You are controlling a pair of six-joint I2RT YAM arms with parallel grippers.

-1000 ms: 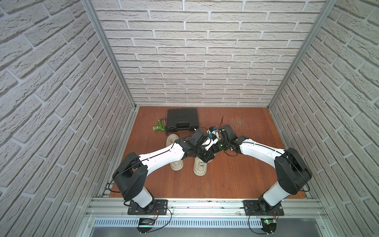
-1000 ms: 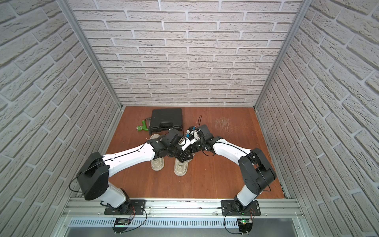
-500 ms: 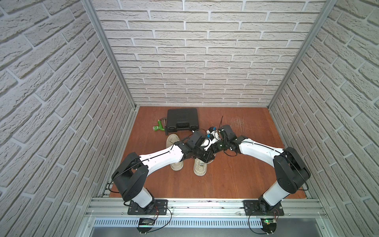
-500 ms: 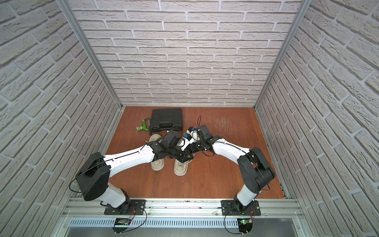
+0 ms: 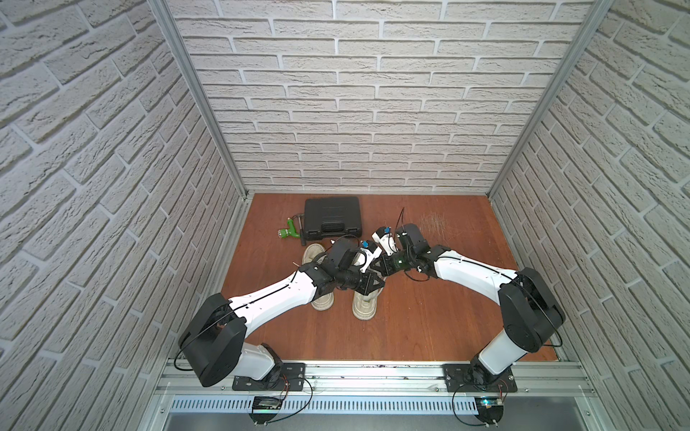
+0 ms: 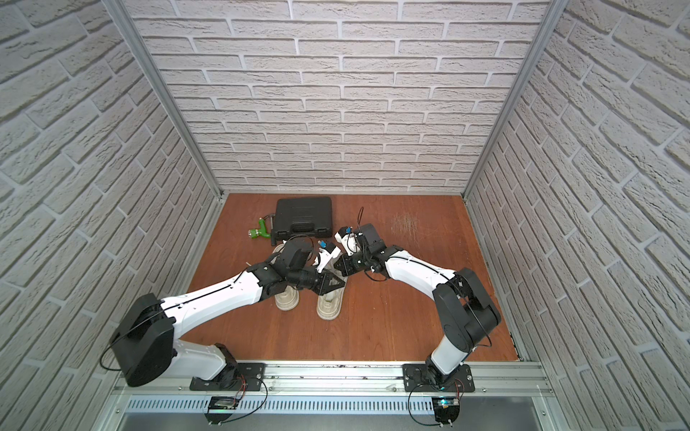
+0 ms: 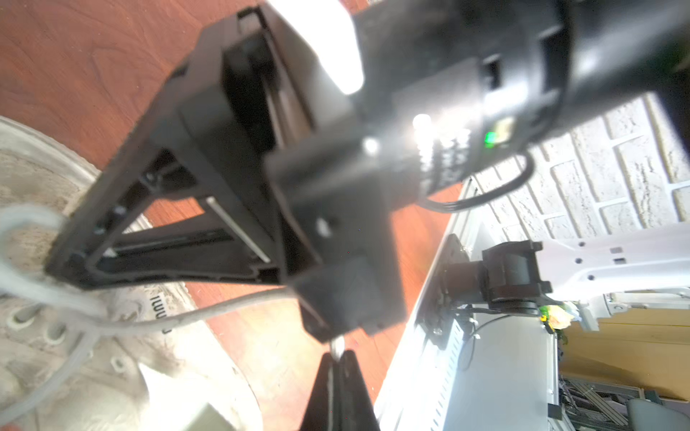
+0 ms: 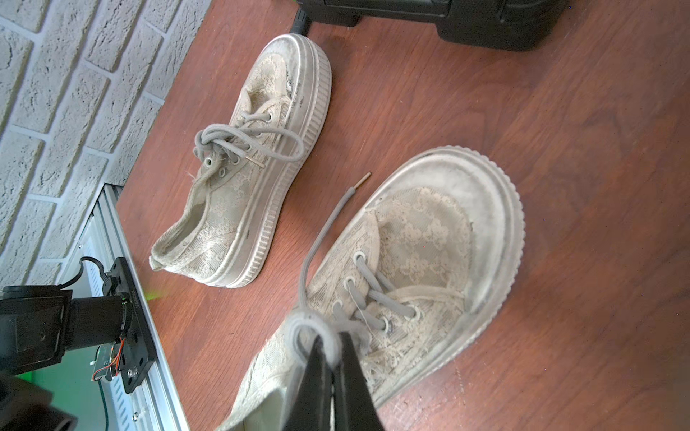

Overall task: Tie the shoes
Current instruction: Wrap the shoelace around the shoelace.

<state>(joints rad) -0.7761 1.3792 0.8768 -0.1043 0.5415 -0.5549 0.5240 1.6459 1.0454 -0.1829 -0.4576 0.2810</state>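
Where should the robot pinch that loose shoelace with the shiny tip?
Probably just behind the metal tip of the loose lace, coming down from above with jaws across it. That stretch runs straight and free beside the shoe's toe, clear of the eyelets and of the right gripper, shut on the lace's bunched part.

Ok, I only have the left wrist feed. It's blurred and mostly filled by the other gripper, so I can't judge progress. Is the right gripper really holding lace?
Observer: Yes. The right wrist view shows the right gripper shut on a bunched loop of lace above the right shoe.
Operator: And the left shoe?
Observer: The left shoe already carries a tied bow.
Operator: Any loose end?
Observer: One free end with a metal tip trails off the right shoe toward the gap between the shoes.
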